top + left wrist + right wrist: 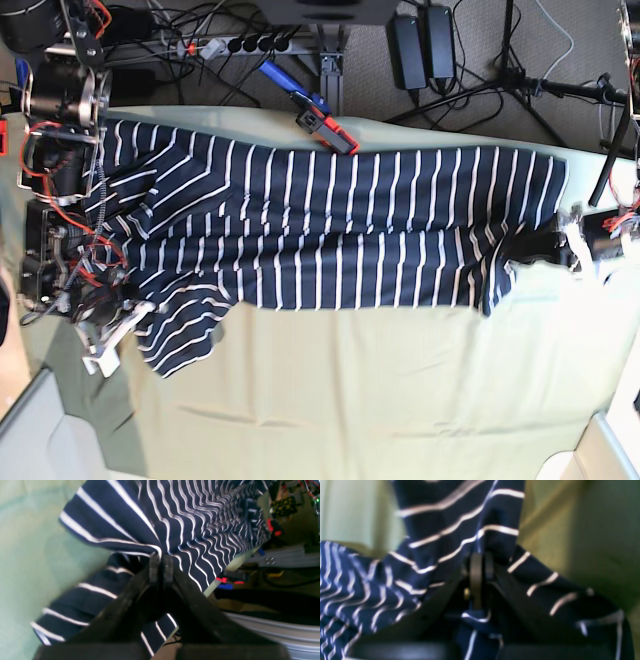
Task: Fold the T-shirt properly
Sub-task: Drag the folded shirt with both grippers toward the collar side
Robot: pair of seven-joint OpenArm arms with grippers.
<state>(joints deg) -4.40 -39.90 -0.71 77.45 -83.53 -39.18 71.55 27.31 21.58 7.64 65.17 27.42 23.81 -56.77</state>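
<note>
The dark navy T-shirt (330,225) with thin white stripes lies stretched lengthwise across the olive-green cloth (350,400). One sleeve hangs toward the front at the left end. My left gripper (161,561) is shut on a bunched edge of the T-shirt (190,517). In the base view the left gripper (535,250) is at the shirt's right end. My right gripper (481,562) is shut on a fold of the T-shirt (450,525). In the base view the right gripper (125,325) is at the shirt's left end by the sleeve. Both pinched parts are lifted slightly.
A blue and red hand tool (312,110) lies at the table's back edge, clear of the shirt. Cables, a power strip (235,42) and stands cover the floor behind. The table's edge and clutter show on the right of the left wrist view (275,562).
</note>
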